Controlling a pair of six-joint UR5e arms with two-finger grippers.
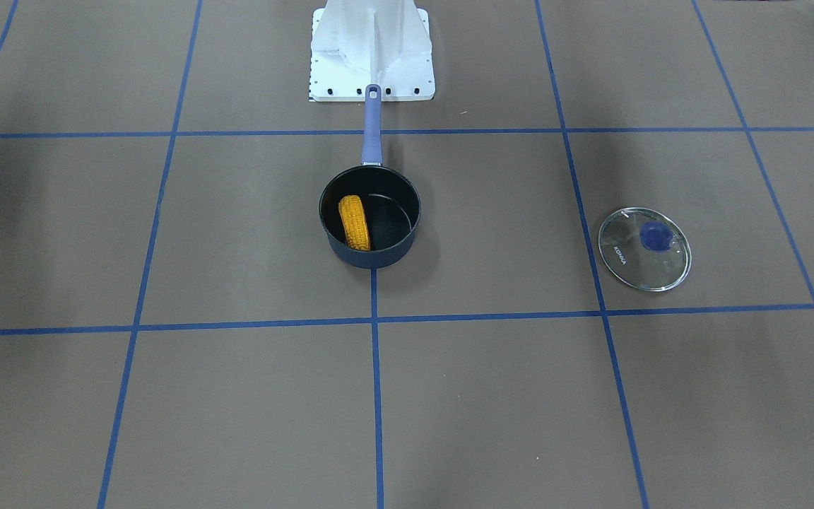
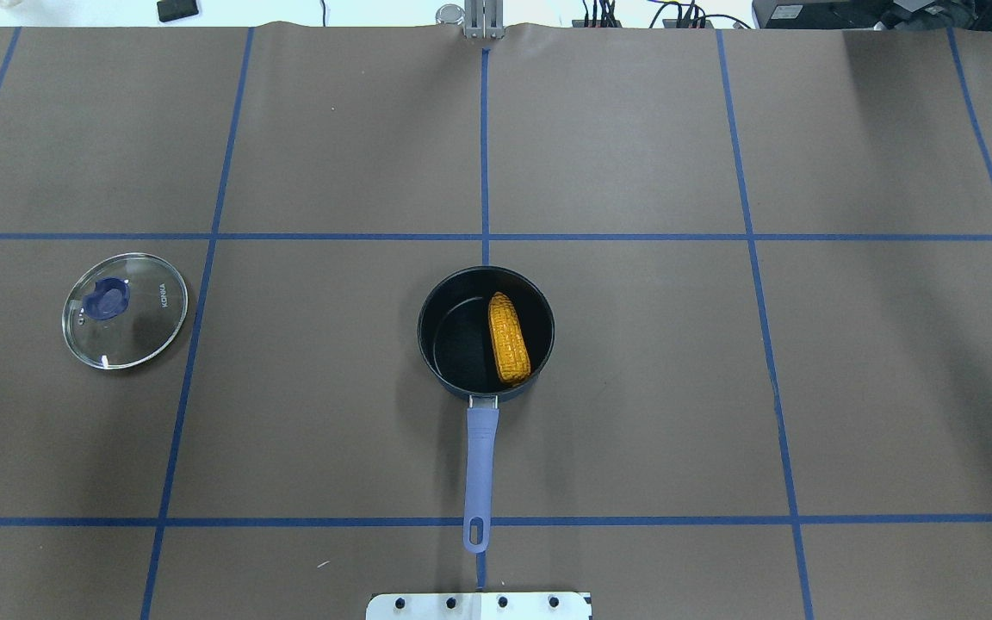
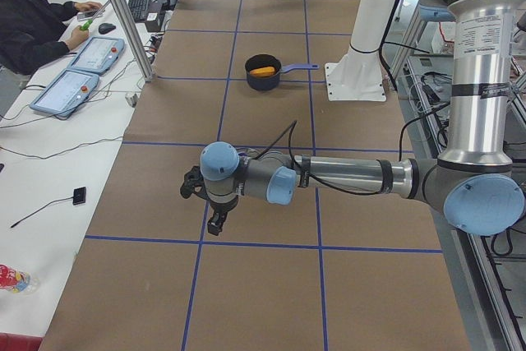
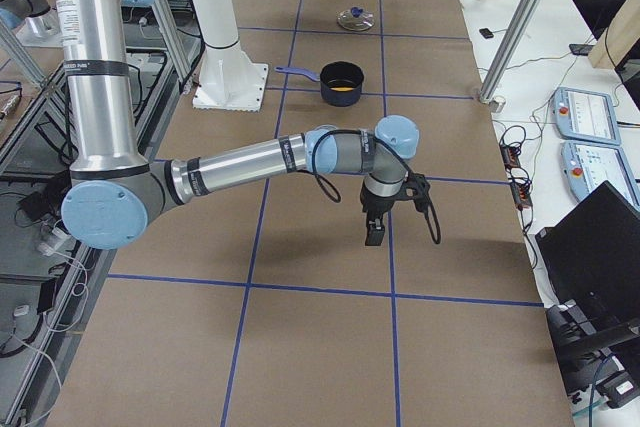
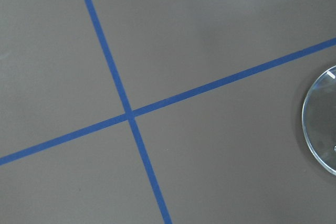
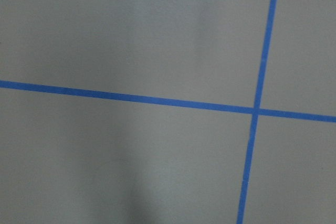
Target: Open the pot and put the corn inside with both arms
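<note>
Would judge the tapered, bumpy yellow-orange corn cob [image 2: 509, 338] light, stiff and grippy — best pinched across its middle — though lying inside the round dark navy saucepan [image 2: 453, 344], well apart from the fingers of the left gripper [image 3: 217, 223] and right gripper [image 4: 374, 236] (both open).

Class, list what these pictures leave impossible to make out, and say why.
Left end effector: shown only in the exterior left view, though clearly open.
Right end effector: only in the exterior right view, likewise open.
Lid: cut off by the left wrist view's right edge.
</note>
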